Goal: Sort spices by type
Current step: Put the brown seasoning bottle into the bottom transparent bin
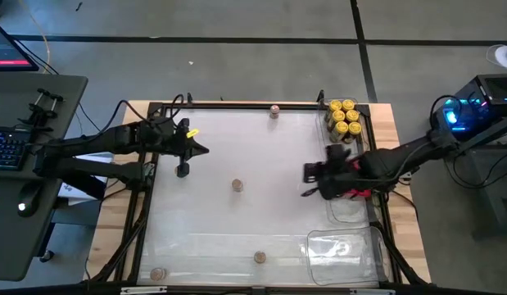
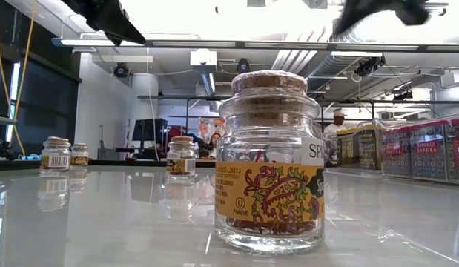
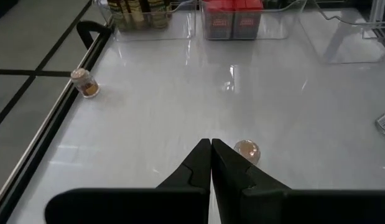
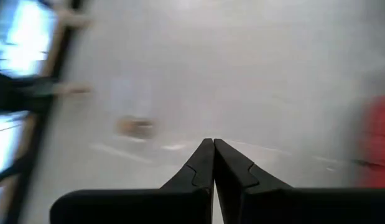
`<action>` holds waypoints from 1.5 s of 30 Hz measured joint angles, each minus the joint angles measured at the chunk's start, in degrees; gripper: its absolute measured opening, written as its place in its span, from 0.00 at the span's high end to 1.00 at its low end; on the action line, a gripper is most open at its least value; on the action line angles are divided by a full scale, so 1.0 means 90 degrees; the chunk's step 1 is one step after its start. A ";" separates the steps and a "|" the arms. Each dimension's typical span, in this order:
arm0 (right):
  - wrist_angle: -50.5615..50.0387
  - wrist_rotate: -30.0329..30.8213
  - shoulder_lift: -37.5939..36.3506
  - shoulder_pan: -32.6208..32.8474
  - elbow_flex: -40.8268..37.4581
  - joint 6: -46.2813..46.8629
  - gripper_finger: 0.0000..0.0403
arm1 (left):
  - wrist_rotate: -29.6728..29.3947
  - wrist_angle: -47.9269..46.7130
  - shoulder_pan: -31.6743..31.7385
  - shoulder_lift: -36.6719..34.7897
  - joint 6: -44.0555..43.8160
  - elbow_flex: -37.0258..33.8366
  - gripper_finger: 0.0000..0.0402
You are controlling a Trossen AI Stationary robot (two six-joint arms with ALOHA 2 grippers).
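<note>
The left gripper point(image 1: 202, 149) hung above the left half of the white tabletop point(image 1: 237, 221) with its 2 dark fingers pressed together on nothing, as its wrist view showed plainly. The right gripper point(image 1: 306, 176) was over the right half, just beside the clear plastic trays point(image 1: 343, 250), its jaws likewise closed and empty.

6 small round glass jars with cork tops were loose on the table and well apart: 1 near the centre point(image 1: 237, 185), 1 at the far edge point(image 1: 274, 111), 1 near the front edge point(image 1: 260, 257), 1 at the front-left corner point(image 1: 158, 274) and 2 at the left, by the left arm. The round jars with yellow lids point(image 1: 344, 115) stood grouped in the far-right tray, and the red boxy tins point(image 3: 232, 18) sat in the tray next to them.

The risks from here seemed mostly about the loose jars. Fingers brought down closed would strike a cork top instead of straddling the glass, tipping the jar or skidding it across the glossy surface. The jar at the far edge and the 1 at the corner stood close to the frame, so a nudge could pin them against the rail or push them where the fingers could not close round them. The right wrist view was smeared, which suggested a fast swing; beside the trays, that arm could clip a tray wall and disturb the sorted yellow-lidded jars.
</note>
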 joint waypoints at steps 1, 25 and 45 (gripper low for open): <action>0.0675 0.0001 0.0057 -0.0102 -0.0112 -0.0398 1.00 | 0.0000 -0.0020 0.0000 0.0000 -0.0025 0.0000 1.00; 0.2966 -0.4842 0.4882 -0.2290 0.4160 -0.8075 0.38 | 0.2588 0.0080 -0.0002 -0.1208 -0.1935 0.1022 1.00; 0.0613 -0.3984 0.6643 -0.2205 0.5848 -1.0363 0.30 | 0.2068 -0.0322 -0.0002 -0.1416 -0.2275 0.1018 1.00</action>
